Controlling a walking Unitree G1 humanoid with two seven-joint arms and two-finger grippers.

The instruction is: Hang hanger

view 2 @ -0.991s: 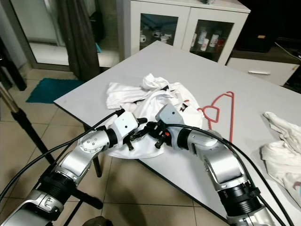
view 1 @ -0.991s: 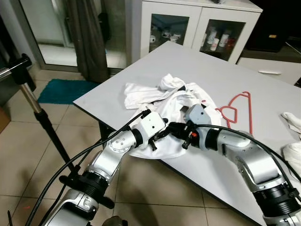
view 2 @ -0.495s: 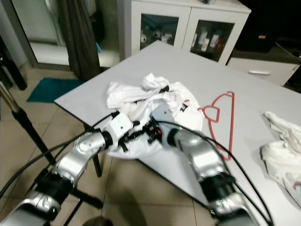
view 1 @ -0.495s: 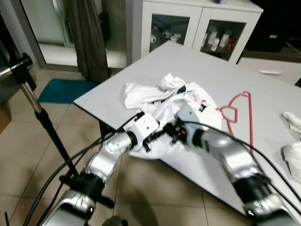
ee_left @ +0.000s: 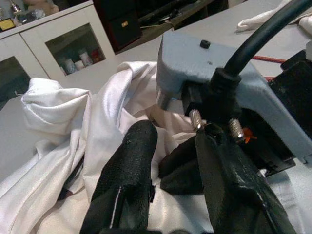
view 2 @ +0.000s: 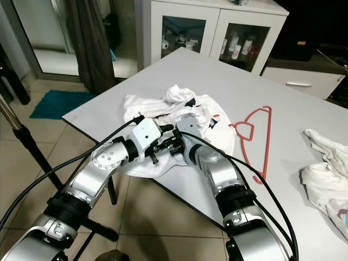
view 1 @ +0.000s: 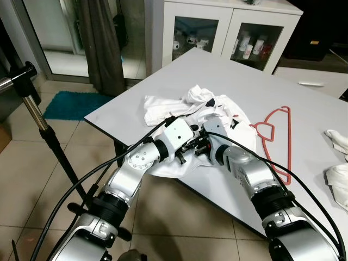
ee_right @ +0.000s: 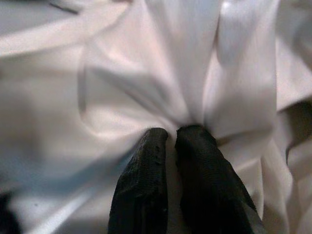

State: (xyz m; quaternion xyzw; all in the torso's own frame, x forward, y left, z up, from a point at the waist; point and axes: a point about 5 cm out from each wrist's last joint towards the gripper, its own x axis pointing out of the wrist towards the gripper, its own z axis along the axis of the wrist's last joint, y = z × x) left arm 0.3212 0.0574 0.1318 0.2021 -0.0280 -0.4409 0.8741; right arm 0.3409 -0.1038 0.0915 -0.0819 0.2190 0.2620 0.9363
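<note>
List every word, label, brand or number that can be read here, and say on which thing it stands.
None can be read.
Bottles in the cabinet: labels too small to read.
White shirt: dark and red marks, too blurred to read.
Cloth at the table's right edge: a small coloured print, unreadable.

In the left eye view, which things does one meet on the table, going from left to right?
White shirt → red hanger → white cloth at the right edge.
</note>
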